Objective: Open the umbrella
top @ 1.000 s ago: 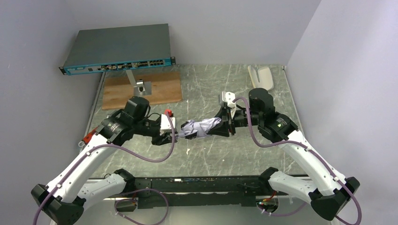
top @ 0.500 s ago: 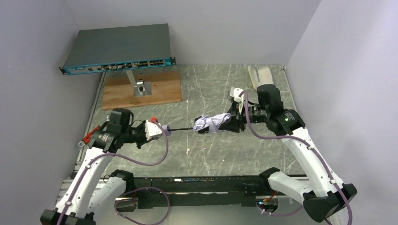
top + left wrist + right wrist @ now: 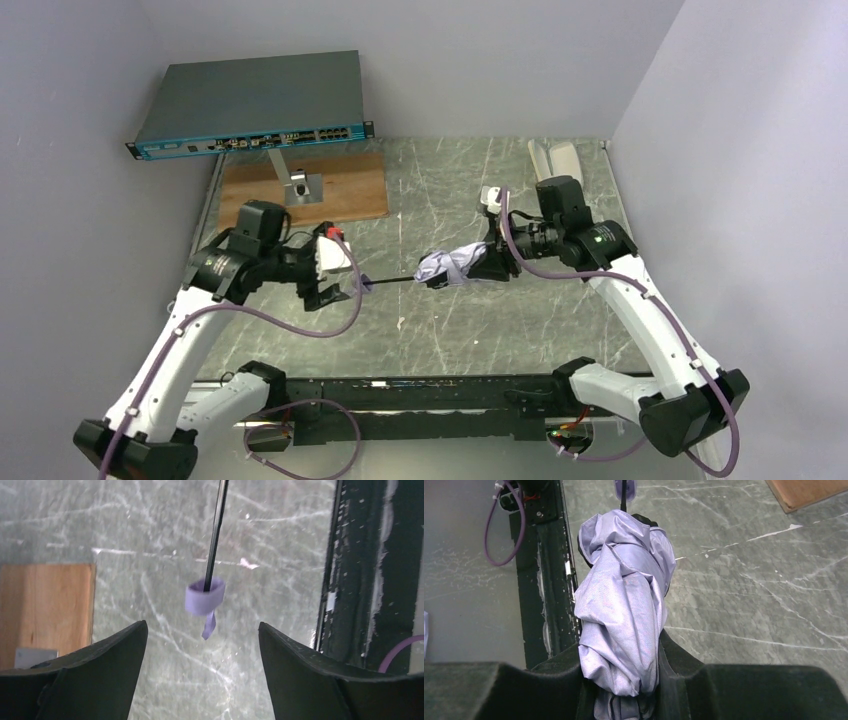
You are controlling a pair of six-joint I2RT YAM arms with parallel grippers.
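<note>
Folding umbrella over mid worktop. Right fingers clenched on soft, slippery canopy bundle; left fingers released, flanking small handle. Likely light; thin shaft stiff. Best hold: handle.

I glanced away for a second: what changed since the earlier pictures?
The left end effector pulled the handle leftward, drawing out the shaft, then opened and let go. The right end effector stays clamped on the bundled umbrella.
</note>
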